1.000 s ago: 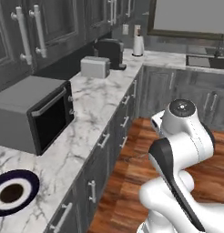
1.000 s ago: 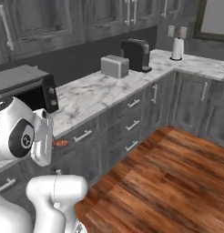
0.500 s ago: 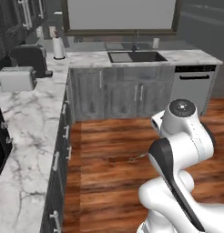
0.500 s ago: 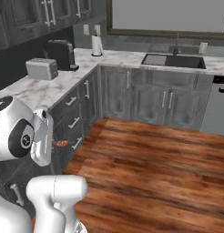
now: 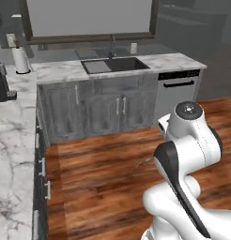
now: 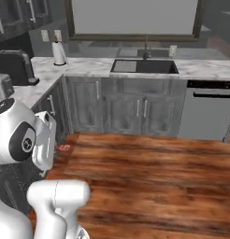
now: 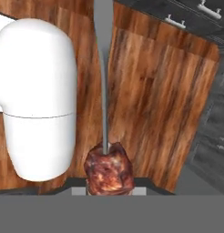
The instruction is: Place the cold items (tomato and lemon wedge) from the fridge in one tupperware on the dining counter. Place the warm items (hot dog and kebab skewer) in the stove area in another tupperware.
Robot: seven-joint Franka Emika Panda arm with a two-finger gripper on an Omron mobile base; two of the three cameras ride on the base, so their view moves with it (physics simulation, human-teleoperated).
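A: Big picture first: wood floor, one run of grey cabinets under a marble counter, and one sink set mid-counter below the window.

B: One dishwasher at the right end of that run, one paper towel roll near the counter's left corner, one dark coffee machine on the side counter.

A: And the arm is tucked in close to its own body. What's it carrying?

B: One skewer. In the hand view a red-brown chunk sits right at the bottom with the thin stick running up and away, so the gripper is clamped on it at the meat end, though the fingertips themselves are mostly hidden behind the chunk, I'd say.

A: There's a red speck beside the arm in the right base view too. Same skewer, probably.

B: As for progress, the skewer is picked up but not yet delivered. No tupperware, hot dog, tomato or lemon is in sight here, so I can't judge the other items.
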